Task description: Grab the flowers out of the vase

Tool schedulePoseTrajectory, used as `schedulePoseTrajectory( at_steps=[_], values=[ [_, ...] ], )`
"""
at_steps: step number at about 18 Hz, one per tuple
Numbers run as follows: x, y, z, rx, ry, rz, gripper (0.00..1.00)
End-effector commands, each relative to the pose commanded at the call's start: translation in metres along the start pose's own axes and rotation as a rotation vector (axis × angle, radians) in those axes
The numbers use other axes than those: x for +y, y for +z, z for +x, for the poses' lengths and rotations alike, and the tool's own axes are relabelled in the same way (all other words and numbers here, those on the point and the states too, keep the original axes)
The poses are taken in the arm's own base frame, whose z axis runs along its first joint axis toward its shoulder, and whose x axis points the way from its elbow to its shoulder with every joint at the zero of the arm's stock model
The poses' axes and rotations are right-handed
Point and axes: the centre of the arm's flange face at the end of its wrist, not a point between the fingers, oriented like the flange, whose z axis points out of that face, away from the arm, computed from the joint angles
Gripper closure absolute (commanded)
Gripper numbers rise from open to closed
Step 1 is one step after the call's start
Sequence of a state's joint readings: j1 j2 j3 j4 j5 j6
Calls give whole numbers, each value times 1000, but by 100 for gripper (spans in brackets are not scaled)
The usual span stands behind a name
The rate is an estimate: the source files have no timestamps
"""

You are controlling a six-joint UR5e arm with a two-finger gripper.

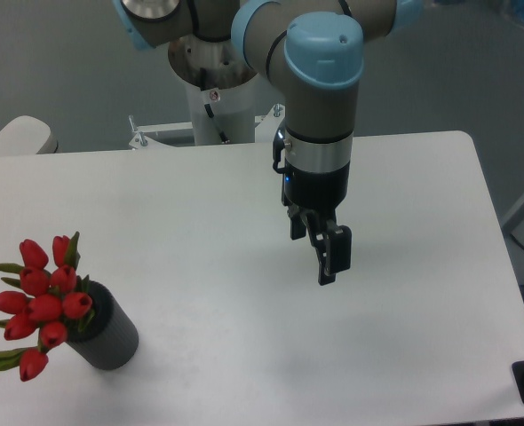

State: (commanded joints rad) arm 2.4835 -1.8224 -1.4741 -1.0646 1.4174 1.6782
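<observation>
A bunch of red closed tulip buds with thin green leaves [42, 297] stands in a short dark grey ribbed cylindrical vase [111, 335] at lower left on the white table [404, 355], well apart from the black two-finger gripper [326, 257] hanging empty at centre, its fingers fully open.

Flowers [40, 302]: a bunch of red closed tulip buds with thin green leaves, standing in the vase and leaning out toward the left, the buds spread in a loose cluster over the rim. Vase [111, 335]: a short, dark grey, matte, finely ribbed cylinder, tilted in view, resting on the near left part of the white table.
</observation>
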Motion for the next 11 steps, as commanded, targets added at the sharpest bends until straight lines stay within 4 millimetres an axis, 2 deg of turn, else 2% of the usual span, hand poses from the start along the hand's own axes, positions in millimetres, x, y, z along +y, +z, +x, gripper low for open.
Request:
schedulePoseTrajectory(
  at_steps=[4, 8, 11],
  values=[
    [-1, 0, 0, 0, 2, 5, 0],
    [-6, 13, 11, 22, -17, 84, 0],
    [-10, 10, 19, 33, -162, 107, 0]
  ],
)
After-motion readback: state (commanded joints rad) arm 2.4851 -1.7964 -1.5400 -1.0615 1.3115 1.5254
